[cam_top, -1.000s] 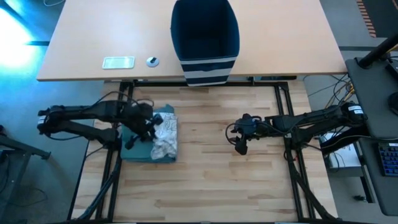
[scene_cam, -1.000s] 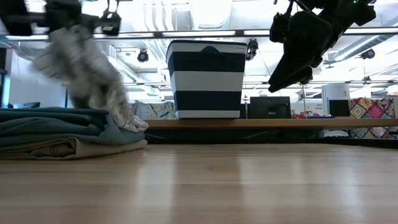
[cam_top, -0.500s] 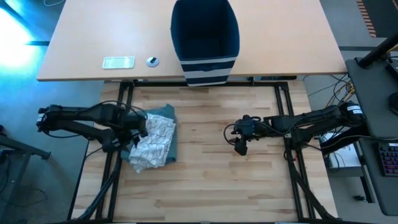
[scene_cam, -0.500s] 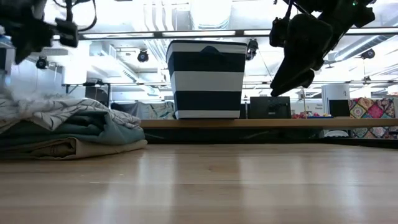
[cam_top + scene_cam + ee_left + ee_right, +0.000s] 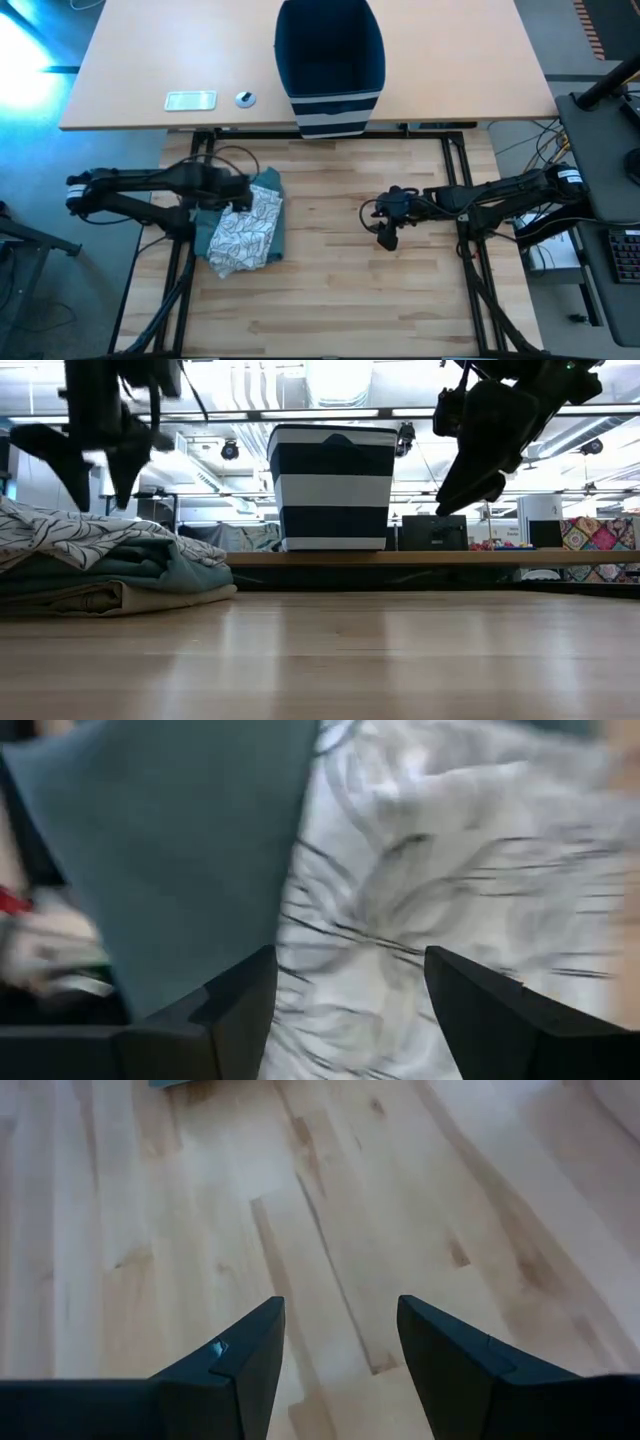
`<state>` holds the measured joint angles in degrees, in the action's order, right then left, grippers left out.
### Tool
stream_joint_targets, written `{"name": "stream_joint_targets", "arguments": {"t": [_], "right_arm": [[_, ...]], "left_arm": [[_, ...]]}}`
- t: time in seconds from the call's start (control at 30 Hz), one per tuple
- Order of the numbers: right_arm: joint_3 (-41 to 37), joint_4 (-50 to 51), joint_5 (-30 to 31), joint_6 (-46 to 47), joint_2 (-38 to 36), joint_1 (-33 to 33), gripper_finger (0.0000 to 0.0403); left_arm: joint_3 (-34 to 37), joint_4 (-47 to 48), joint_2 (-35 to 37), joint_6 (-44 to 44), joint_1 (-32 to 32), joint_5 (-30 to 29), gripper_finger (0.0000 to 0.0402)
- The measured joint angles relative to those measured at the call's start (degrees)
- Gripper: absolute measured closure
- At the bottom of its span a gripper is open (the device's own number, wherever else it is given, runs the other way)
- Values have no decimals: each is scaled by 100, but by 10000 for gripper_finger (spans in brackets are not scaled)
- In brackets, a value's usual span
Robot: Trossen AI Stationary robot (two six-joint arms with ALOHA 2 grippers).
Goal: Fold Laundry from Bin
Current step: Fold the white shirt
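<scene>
The laundry lies in a stack at the table's left. A white cloth with dark line pattern (image 5: pixel 243 232) is spread on top of a teal-green garment (image 5: pixel 273 190), and a beige one (image 5: pixel 120 598) is at the bottom. My left gripper (image 5: pixel 97 485) hangs open just above the stack's far part, fingers pointing down and nothing between them; its wrist view shows the white cloth (image 5: pixel 430 870) and the teal garment (image 5: pixel 180 840) below. My right gripper (image 5: pixel 386 236) hovers open over bare wood at the table's right. The navy striped bin (image 5: pixel 330 60) stands on the desk beyond the table.
A small white flat device (image 5: pixel 190 100) and a small round object (image 5: pixel 245 98) lie on the far desk, left of the bin. Bare wooden table (image 5: pixel 330 290) stretches between the stack and my right gripper and along the near edge.
My left gripper has opened and let go of the white patterned cloth. The cloth hung from it above the stack a second ago and now lies spread out on top of the teal garment. The gripper has rolled about its wrist, tipped to point down, and come lower.
</scene>
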<state>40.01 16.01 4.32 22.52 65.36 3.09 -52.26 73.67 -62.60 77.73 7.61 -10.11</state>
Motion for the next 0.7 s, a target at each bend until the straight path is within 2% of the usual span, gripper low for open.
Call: {"name": "stream_joint_targets", "arguments": {"t": [0.17,0.5,0.6,0.7], "right_arm": [[0,5,-179,89,0,2,213],[2,-7,-177,500,0,0,213],[2,-8,-154,583,0,-2,213],[2,-8,-145,661,0,-2,213]], "left_arm": [[380,-168,-461,-1140,538,53,177],[983,-1503,-752,-2046,1329,170,189],[1007,-1602,-846,-2115,1360,183,223],[924,-1562,-857,-2023,1360,183,287]]}}
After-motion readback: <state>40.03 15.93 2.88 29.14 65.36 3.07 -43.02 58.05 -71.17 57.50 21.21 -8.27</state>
